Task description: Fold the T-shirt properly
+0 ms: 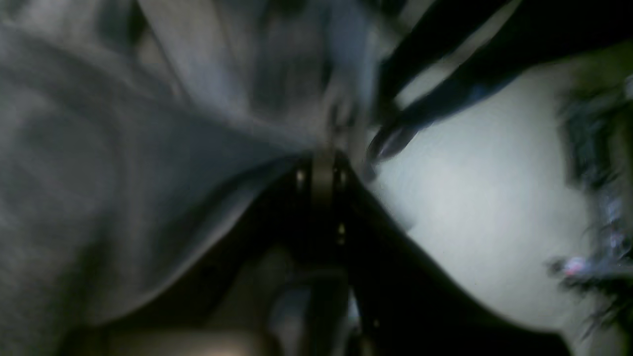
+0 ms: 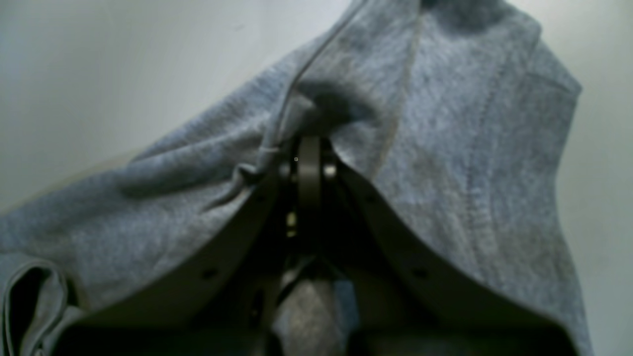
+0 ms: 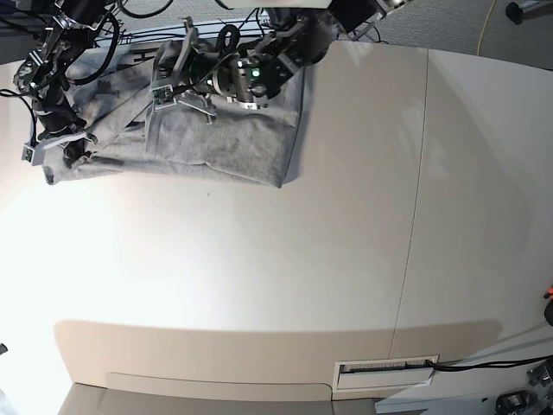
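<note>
The heather-grey T-shirt (image 3: 233, 147) lies bunched at the table's far left corner, partly doubled over. My left gripper (image 3: 166, 85) reaches in from the top and is shut on a fold of the shirt; the blurred left wrist view shows its jaws (image 1: 324, 148) closed with grey cloth (image 1: 123, 148) draped over them. My right gripper (image 3: 69, 145) is at the shirt's left edge and is shut on a hemmed edge of the cloth (image 2: 445, 148), pinched at the tips (image 2: 309, 143). The collar and label are hidden.
The pale table (image 3: 259, 259) has a seam line (image 3: 415, 216) running front to back. A white slotted plate (image 3: 384, 373) sits at the front edge. Cables (image 3: 147, 9) hang behind the shirt. A dark arm part (image 1: 435, 74) crosses the left wrist view.
</note>
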Tool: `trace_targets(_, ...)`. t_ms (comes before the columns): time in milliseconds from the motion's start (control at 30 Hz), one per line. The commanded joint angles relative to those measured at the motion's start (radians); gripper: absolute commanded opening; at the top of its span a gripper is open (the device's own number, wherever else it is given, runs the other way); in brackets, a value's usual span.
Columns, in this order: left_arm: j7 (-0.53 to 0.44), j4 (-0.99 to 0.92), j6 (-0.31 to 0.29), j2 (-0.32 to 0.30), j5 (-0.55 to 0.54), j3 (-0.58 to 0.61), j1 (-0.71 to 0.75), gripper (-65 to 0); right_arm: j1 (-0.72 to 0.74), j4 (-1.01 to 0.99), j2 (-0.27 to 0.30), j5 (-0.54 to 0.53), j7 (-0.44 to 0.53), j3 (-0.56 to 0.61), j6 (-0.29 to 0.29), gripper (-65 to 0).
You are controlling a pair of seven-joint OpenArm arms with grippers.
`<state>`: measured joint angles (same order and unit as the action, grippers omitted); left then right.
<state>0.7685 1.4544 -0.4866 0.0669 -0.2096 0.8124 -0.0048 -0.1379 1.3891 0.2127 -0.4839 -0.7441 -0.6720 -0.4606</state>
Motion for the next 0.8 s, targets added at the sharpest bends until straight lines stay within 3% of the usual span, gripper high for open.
trace_targets(0, -0.041, -0.011, -0.003, 0.062, -0.012, 0.009, -0.025, -65.0, 0.005, 0.010, 0.012, 0.002, -0.008, -0.004, -0.003, -65.0)
trace_targets(167, -0.026, -0.023, -0.004, 0.087, -0.043, 0.009, -0.111, -65.0, 0.005, 0.010, 0.012, 0.002, -0.008, -0.004, -0.003, -65.0)
trace_targets(333, 0.063, 0.076, -0.011, 0.087, -0.132, 0.009, -0.178, -65.0, 0.005, 0.011, 0.013, 0.002, -0.008, -0.004, -0.003, -65.0)
trace_targets(467, 0.075, 0.137, -0.010, 0.087, -0.101, 0.006, -0.202, -65.0, 0.008, 0.020, 0.035, -0.044, -0.016, -0.016, -0.003, -65.0)
trace_targets(633, 0.093, 0.142, -0.010, 0.082, 0.000, -0.073, -0.217, -65.0, 0.025, 0.148, 0.064, -0.043, -0.056, -0.169, -0.034, -65.0)
trace_targets(767, 0.100, 0.142, -0.011, 0.081, -0.018, -0.220, -0.217, -65.0, 0.023, 0.266, 0.118, -0.043, -0.091, -0.333, -0.033, -65.0)
